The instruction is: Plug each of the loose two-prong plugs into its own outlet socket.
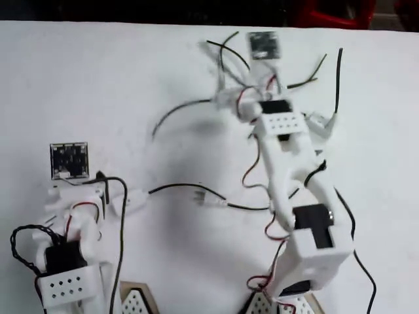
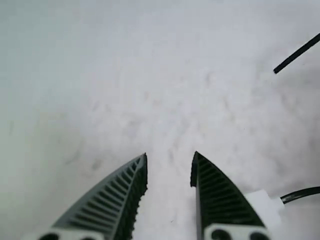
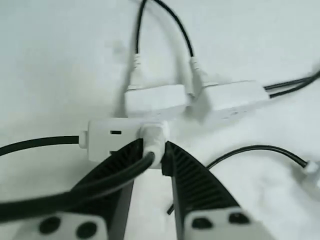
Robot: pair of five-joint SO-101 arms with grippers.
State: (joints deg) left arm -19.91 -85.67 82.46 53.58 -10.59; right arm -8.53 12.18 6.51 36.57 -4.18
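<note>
Your right gripper [image 3: 153, 147] grips a white plug [image 3: 154, 133] at the outlet socket [image 3: 105, 140], upper centre of the high view (two more white blocks [image 3: 155, 97] lie just beyond it). Your left gripper [image 2: 170, 156], lower left, stands partly open, holding nothing; a loose plug [image 1: 203, 195] lies on the table [image 1: 78, 78] mid-frame.

White table [image 1: 72, 85] w/ cords [image 1: 171, 188], plugs [image 1: 208, 198]
</note>
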